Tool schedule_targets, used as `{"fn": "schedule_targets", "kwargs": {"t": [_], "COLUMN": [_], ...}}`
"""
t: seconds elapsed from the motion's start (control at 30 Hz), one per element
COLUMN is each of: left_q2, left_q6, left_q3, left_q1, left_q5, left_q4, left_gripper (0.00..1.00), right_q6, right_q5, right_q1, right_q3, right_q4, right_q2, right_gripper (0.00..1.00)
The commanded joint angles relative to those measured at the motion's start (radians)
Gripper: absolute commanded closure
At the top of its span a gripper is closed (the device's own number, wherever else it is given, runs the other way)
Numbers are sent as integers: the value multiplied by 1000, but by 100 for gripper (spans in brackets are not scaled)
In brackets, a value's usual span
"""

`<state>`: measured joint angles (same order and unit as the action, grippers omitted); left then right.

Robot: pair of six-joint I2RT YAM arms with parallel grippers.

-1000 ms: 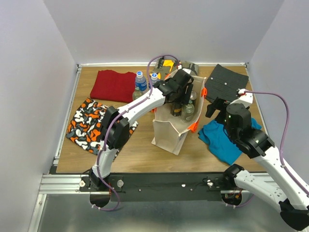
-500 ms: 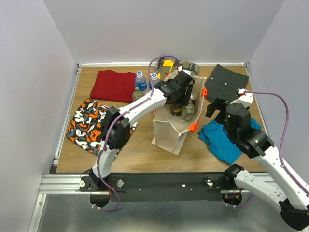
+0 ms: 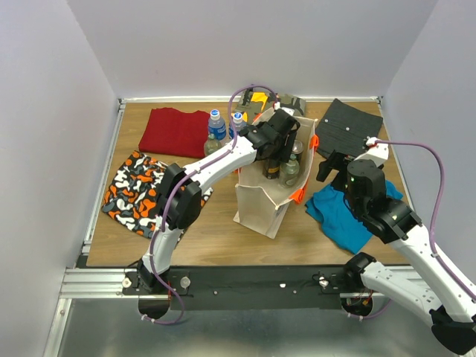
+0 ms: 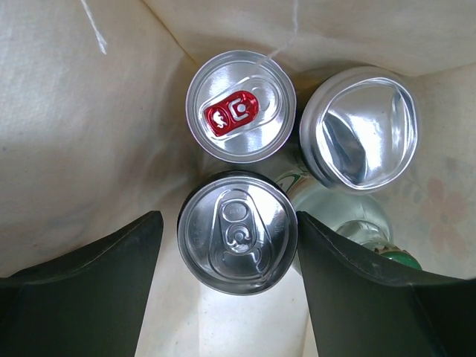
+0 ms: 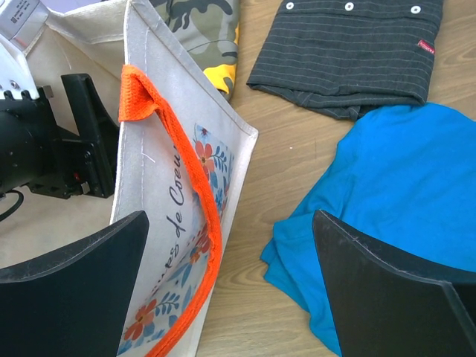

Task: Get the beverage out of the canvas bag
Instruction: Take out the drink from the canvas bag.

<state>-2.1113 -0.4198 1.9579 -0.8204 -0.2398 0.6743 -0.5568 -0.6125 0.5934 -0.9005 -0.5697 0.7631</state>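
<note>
Aluminium tops crowd the floor of the canvas bag (image 4: 74,111): beyond the left jaws stand a red-tabbed can (image 4: 240,106) and a dented silver top (image 4: 358,128), and a clear bottle (image 4: 349,223) is partly hidden by one jaw. Between those spread, released jaws sits the beverage can (image 4: 236,245), dark-sided with a plain silver tab, upright. The right jaws, likewise released, frame the bag's orange handle (image 5: 140,85) and a blue shirt (image 5: 387,193) on the surface (image 5: 297,152). Labels on the cans are hidden.
</note>
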Motion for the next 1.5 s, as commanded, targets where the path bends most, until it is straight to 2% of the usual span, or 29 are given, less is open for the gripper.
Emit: {"fn": "schedule_targets", "kwargs": {"t": [0.0, 0.23, 0.7, 1.0, 1.2, 1.23, 1.47], "left_q2": [-16, -10, -29, -27, -26, -27, -27], "left_q6": [-7, -7, -11, -14, -11, -8, -8], "left_q3": [3, -13, -10, -25, -22, -21, -17], "left_q1": [-6, -6, -6, -6, -6, -6, -6], "left_q5": [-9, 17, 17, 13, 7, 7, 11], "left_q4": [-28, -71, -48, -45, -47, -48, -50], "left_gripper": [21, 21, 27, 23, 24, 25, 46], "right_q6": [-5, -8, 1, 3, 5, 5, 5], "right_q5": [-33, -33, -36, -32, -33, -33, -30], "right_q1": [-4, -6, -4, -4, -4, -4, -6], "right_q3": [14, 21, 25, 28, 28, 28, 32], "right_q4": [25, 22, 27, 28, 31, 31, 33], "right_q2": [-15, -10, -7, -5, -7, -7, -5], "right_gripper": [0, 0, 0, 0, 0, 0, 0]}}
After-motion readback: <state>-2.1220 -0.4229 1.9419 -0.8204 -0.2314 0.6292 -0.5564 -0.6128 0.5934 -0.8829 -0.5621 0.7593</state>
